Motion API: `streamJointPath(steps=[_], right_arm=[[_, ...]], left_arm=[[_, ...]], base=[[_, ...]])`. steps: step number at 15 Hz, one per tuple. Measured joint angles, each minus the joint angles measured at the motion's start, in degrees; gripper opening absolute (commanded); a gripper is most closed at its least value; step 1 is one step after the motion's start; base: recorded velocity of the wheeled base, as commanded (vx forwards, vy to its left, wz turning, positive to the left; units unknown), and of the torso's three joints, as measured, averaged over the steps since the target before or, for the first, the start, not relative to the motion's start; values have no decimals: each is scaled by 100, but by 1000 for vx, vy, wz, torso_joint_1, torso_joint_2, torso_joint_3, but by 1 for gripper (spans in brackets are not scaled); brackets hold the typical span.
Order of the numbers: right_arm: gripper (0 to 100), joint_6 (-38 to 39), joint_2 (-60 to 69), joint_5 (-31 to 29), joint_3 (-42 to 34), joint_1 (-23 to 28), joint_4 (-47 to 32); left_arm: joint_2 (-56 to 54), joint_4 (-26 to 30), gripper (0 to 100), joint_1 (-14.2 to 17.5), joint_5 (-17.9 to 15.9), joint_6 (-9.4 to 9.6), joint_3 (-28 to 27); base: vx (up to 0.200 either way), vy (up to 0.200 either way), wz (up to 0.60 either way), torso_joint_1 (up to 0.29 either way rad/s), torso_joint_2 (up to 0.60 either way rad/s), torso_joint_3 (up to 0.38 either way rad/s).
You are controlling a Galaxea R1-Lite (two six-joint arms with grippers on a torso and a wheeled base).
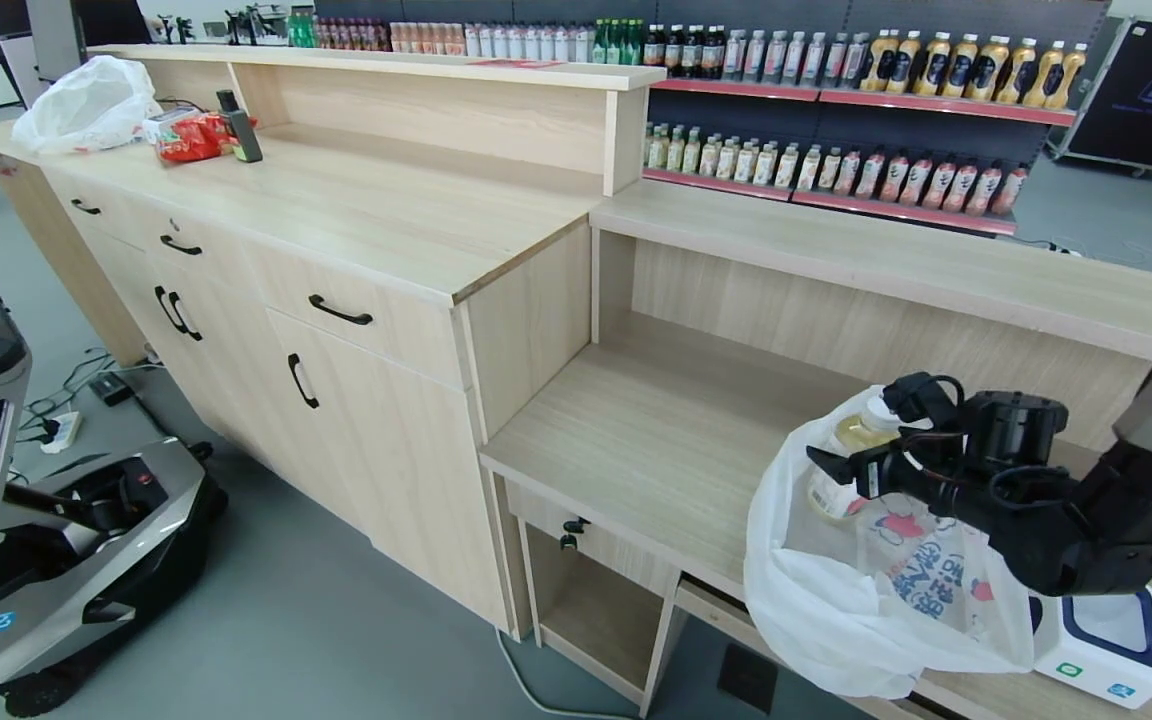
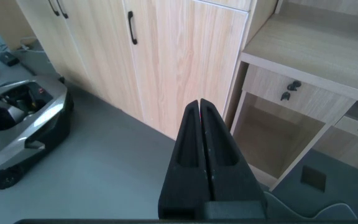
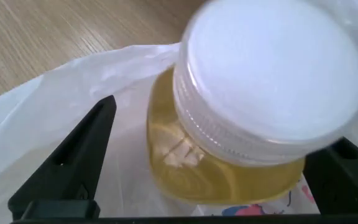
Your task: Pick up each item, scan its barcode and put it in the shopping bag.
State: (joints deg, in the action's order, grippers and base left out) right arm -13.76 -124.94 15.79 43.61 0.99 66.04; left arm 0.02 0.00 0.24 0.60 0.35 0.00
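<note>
On the lower counter (image 1: 656, 430), right side: white shopping bag (image 1: 836, 620) stands with its mouth open, overhanging the front edge. Bottle (image 1: 846, 440) of yellow liquid, white cap, sits upright inside the bag's mouth. Right gripper (image 3: 229, 143) straddles it, jaws spread, one finger visibly apart from the glass; judged a release, not a grip, the bag now bearing the weight. White and blue box (image 1: 1101, 640) beside the bag, probably the scanner, kept near for short moves. Left gripper (image 2: 199, 106) pressed closed, empty, hanging over the floor before the cupboards. Red packets (image 1: 191, 137) wait on the far upper counter (image 1: 366, 200).
</note>
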Motion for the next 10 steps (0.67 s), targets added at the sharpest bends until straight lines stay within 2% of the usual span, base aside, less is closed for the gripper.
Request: streamJointPath(steps=[3,5,7,10], right_arm=[[100,-33,1075,474,-172,232,-919],[100,-52,1896,594,-332,374,-1510],[100,-394,2623,608,-552,639,-1776],[100,-976,3227,211,-678,1460,-1779]], left_arm=[[0,0,0,-2,0,2,0],[0,0,0,-2,0,0,0],[0,0,0,2,0,0,0],[0,0,0,2,0,0,0]], base=[[0,0,0,0,0,0],[0,0,0,0,0,0],[0,0,0,0,0,0],[0,0,-600,2,1,1]])
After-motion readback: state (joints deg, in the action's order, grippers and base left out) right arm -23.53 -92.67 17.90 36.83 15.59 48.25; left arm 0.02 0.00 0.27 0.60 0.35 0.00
